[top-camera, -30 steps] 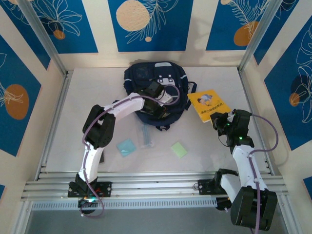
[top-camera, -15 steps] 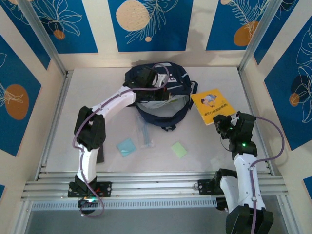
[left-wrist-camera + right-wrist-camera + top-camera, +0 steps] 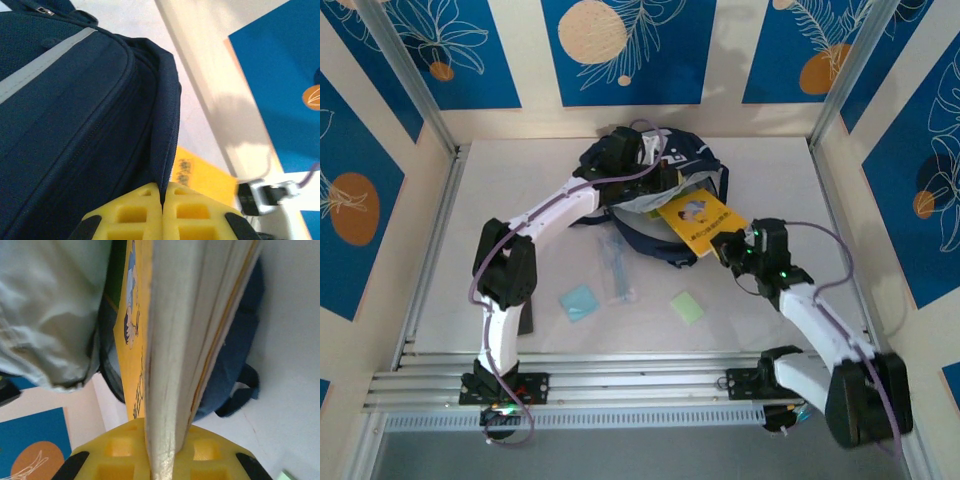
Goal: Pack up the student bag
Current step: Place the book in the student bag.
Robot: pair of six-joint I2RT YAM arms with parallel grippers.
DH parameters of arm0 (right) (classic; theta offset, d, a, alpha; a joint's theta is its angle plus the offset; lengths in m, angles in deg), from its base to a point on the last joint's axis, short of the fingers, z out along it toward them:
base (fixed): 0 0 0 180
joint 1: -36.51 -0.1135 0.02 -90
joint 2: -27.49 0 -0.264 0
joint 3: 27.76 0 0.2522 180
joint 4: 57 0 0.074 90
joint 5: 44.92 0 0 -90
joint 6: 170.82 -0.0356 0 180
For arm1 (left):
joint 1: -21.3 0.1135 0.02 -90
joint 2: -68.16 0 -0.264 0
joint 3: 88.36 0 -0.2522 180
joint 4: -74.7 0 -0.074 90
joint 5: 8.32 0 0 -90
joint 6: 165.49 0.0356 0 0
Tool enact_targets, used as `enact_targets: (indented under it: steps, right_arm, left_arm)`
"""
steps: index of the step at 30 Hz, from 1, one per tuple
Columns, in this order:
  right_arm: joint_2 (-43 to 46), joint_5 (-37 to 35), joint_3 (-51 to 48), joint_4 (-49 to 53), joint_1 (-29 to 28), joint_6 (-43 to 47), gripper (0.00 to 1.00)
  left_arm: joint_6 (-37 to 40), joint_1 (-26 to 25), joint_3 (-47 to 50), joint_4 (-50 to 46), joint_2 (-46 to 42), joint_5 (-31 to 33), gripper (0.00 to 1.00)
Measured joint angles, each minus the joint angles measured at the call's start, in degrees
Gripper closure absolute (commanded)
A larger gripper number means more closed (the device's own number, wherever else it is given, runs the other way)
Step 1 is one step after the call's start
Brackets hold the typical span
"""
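1. We find the student bag (image 3: 688,168) at 12 o'clock on the white table (image 3: 520,230), at the far middle, with its mouth gaping toward 6 o'clock.
2. The left gripper (image 3: 162,195) is at the bag's upper edge. In the left wrist view its yellow fingers (image 3: 130,212) are pressed together on a fold of the navy fabric rim, pinching it.
3. We see the pinched rim rising from between those fingers, with the bag's grey stripe off at 10 o'clock.
4. The right gripper (image 3: 166,427) comes in from 4 o'clock of the bag. Its fingers are clamped on the near edge of a yellow book (image 3: 698,220), one on each cover.
5. The book is tilted, its far end reaching into the bag's mouth over the lower rim. In the right wrist view the pale lining lies at 10 o'clock of the book and a dark strap at 4 o'clock.
6. On the bare table at 6 to 7 o'clock of the bag lie a slim clear item (image 3: 618,275), a blue pad (image 3: 580,301) and a green pad (image 3: 687,307), all apart from each other and from the bag.
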Motion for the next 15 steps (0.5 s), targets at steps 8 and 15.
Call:
enact_targets:
  steps: [8,15]
  right_arm:
    - [-25.9,-4.8,8.5,-22.5,-5.6,-2.0,1.0]
    - [-42.7,-5.1,18.8,-31.2,-7.7,-7.1,0.87]
  left_arm:
    - [-4.6,-1.0,0.7,5.5,0.0,0.0,1.0]
    - [-8.6,-1.4,4.7,10.6,-0.1,0.3,1.0]
